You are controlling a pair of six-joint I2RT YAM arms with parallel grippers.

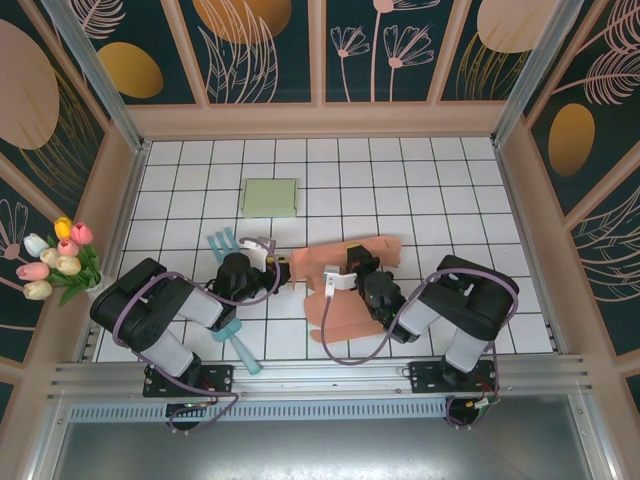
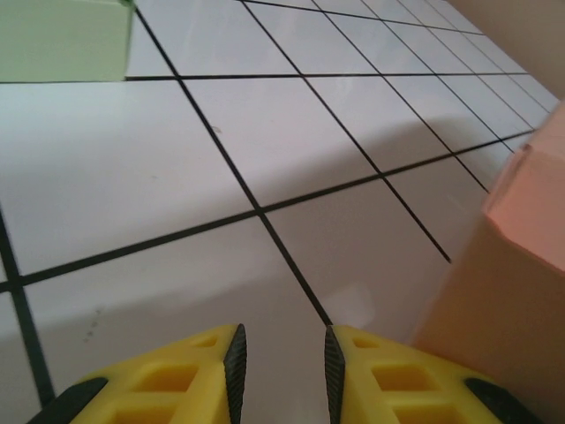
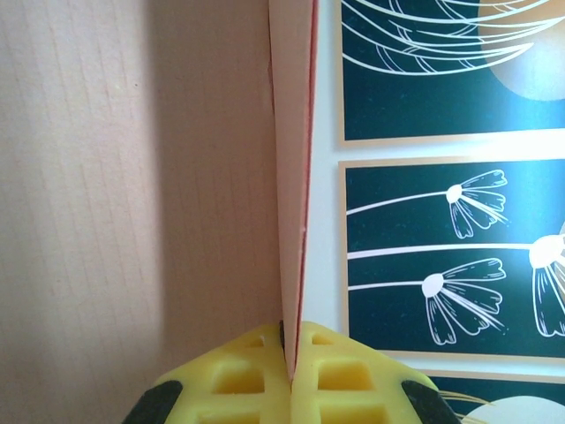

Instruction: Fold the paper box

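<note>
The salmon paper box (image 1: 350, 300) lies partly unfolded on the tiled table between the two arms. One panel stands on edge in the right wrist view, and my right gripper (image 3: 289, 353) is shut on this thin panel (image 3: 293, 177). In the top view the right gripper (image 1: 338, 280) sits over the middle of the box. My left gripper (image 1: 283, 268) is at the box's left edge, low over the tiles. Its yellow fingers (image 2: 199, 371) stand apart with only bare tile between them. The box's corner (image 2: 521, 256) rises just to their right.
A folded pale green box (image 1: 270, 197) lies farther back on the table, and shows as the green box (image 2: 62, 40) in the left wrist view. Teal plastic pieces (image 1: 222, 243) lie by the left arm. A tulip bunch (image 1: 55, 262) stands at the left wall.
</note>
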